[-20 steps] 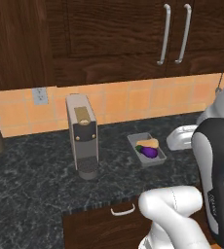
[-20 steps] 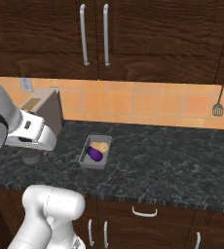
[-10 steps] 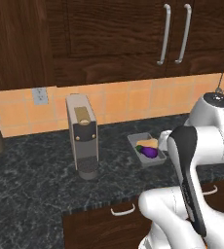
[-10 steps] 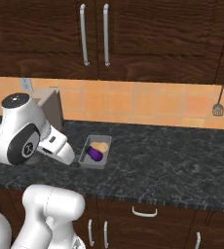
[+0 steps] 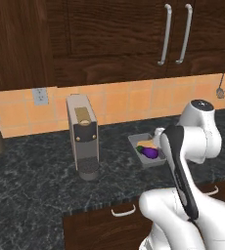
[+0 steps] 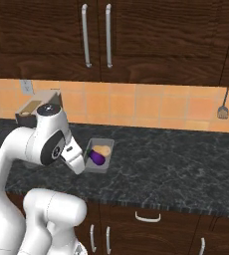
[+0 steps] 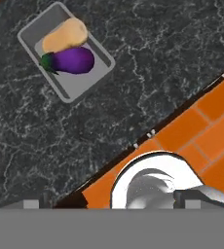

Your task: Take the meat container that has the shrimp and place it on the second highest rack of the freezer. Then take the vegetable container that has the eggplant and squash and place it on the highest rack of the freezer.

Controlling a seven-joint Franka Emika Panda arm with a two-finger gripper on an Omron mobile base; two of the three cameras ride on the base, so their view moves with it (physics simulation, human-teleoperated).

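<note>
Grey metal vegetable container (image 7: 90,78) on the dark speckled desk (image 5: 36,190), at 3 o'clock of the coffee machine (image 5: 82,136) in the left base view. It carries the purple eggplant (image 7: 72,61) and, touching it on the wall side, the tan squash (image 7: 65,36).

Change over the last second: my arm swings from a raised, withdrawn pose down and across toward this container, so that my wrist now sits just beside its near rim in the right base view. The container, the vegetables and the coffee machine keep their places, and the background is unshifted, so the base is parked.

State of the tool (image 6: 79,166): released, jaws spread as wide as they go and grasping nothing. The container rests flat on the desk, apart from my fingers.

In the hand view the container lies at 11 o'clock, well off centre and set diagonally, with the orange tiled floor (image 7: 201,131) at 4 o'clock.

Reading: this is the start of the reach for the vegetable container, which is bound for the highest rack of the freezer. The pick itself is not yet made. I judge that the next move calls for bringing the rim to the middle of the hand view, turning the wrist square to one wall and then descending. A skewed bite could tip the tray and roll the vegetables out.
</note>
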